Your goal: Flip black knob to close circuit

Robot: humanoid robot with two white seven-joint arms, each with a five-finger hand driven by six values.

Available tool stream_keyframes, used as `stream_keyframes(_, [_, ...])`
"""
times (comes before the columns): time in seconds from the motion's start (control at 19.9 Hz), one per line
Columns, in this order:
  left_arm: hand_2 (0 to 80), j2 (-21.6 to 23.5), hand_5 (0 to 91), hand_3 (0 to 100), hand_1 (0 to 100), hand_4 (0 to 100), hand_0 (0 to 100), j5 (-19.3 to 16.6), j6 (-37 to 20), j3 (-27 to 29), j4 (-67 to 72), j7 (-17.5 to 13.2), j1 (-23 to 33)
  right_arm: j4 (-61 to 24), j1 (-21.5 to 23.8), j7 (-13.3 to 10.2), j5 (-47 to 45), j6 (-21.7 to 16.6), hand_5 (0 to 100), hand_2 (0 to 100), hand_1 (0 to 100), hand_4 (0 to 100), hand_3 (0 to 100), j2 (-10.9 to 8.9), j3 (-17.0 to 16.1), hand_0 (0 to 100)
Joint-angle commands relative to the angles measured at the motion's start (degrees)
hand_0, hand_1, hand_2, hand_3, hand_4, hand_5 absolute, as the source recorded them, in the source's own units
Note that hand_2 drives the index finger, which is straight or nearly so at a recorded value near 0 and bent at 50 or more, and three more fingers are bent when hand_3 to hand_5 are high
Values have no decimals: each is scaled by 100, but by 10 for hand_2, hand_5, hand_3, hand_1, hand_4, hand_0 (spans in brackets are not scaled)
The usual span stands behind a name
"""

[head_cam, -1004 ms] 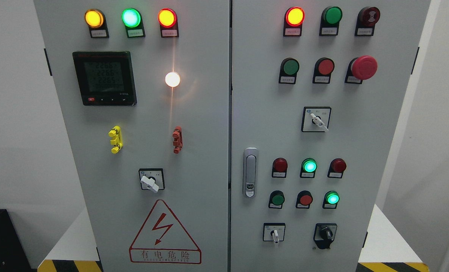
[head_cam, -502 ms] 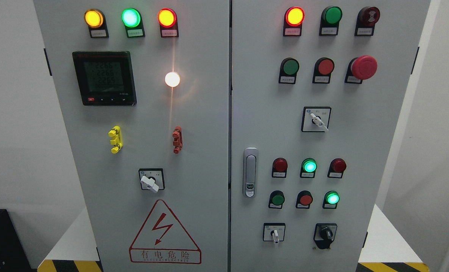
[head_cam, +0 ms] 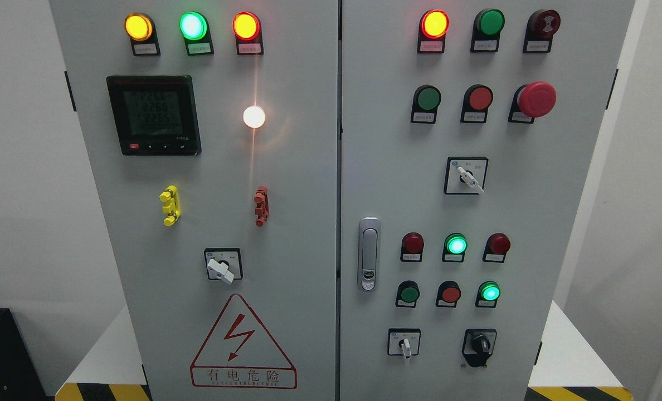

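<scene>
**A:** Where are your hands? Neither shows in the head view, so I cannot tell you whether they are open, closed or holding anything.

**B:** Then where is the thing you want me on?

**A:** Take the door latch (head_cam: 369,254) as your landmark. The black knob (head_cam: 480,344) sits below it and to its right, in the bottom row of the right-hand door, untouched as I judge it.

**B:** What can go wrong?

**A:** You come in blind from below the frame. Just left of the black knob, between it and the line under the latch, is a white selector switch (head_cam: 404,344); a wide approach could turn that instead. Directly above the knob is a lit green lamp (head_cam: 490,292) and, to the lamp's left, a red push button (head_cam: 450,293), so a high reach could press one.

**B:** And the grip itself?

**A:** The knob looks small and dark against its black bezel, so you may slip off it or only half turn it, leaving the circuit open.
</scene>
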Motion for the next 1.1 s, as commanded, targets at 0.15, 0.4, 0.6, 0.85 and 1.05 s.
stream_keyframes(0.15, [0, 1, 0, 0, 556, 0, 120, 0, -5, 3, -3, -4, 0, -1905, 7, -510, 887, -148, 806, 786, 0, 822, 954, 27, -173, 0])
stream_keyframes(0.4, [0, 1, 0, 0, 556, 0, 120, 0, -5, 3, 6, -4, 0, -2459, -28, -730, 1292, -131, 875, 842, 0, 879, 1000, 97, -173, 0])
stream_keyframes(0.6, [0, 1, 0, 0, 556, 0, 120, 0, -5, -5, 6, -4, 0, -2864, -90, -696, 1494, -131, 907, 864, 0, 900, 1000, 343, -173, 0])
stream_keyframes(0.85, [0, 1, 0, 0, 556, 0, 120, 0, -5, 3, 6, -4, 0, -3224, -142, -660, 1617, -113, 920, 868, 0, 916, 1000, 352, -173, 0])
stream_keyframes(1.05, [0, 1, 0, 0, 556, 0, 120, 0, -5, 3, -3, -4, 0, -3470, -335, -397, 1644, -87, 928, 876, 0, 920, 1000, 352, -191, 0])
